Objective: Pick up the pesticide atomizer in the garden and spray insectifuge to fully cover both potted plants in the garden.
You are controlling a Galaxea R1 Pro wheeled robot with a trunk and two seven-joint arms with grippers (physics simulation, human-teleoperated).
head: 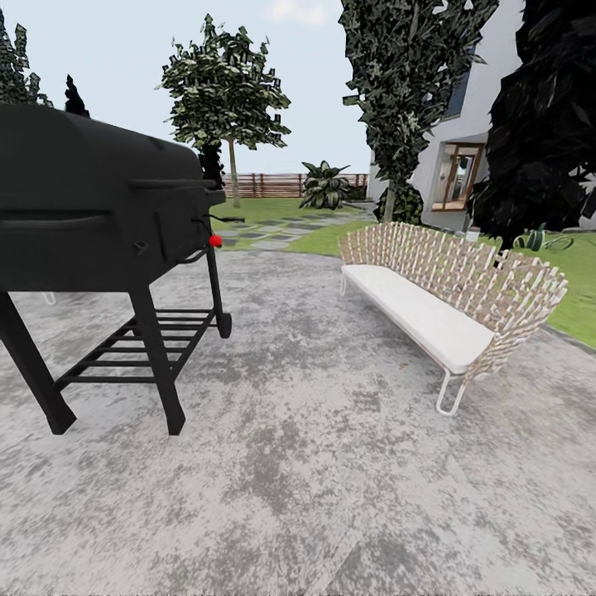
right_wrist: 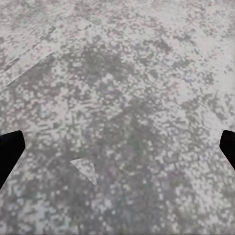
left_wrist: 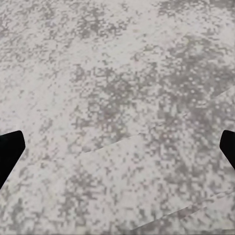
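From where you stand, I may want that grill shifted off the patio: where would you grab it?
Probably the long horizontal handle bar across the grill lid's front, approached from the open patio side facing us. It is a raised bar that fingers could wrap, while the body is too broad. Both grippers, left and right, are open over bare paving.

Open patio (head: 331, 463) runs ahead between the grill (head: 99, 207) on the left and the bench (head: 447, 290) on the right. Lawn (head: 579, 290) lies beyond the bench.

The left gripper (left_wrist: 117, 152) hangs wide apart (black fingertips (left_wrist: 10, 149) at the edges) over mottled grey paving (left_wrist: 117, 83).
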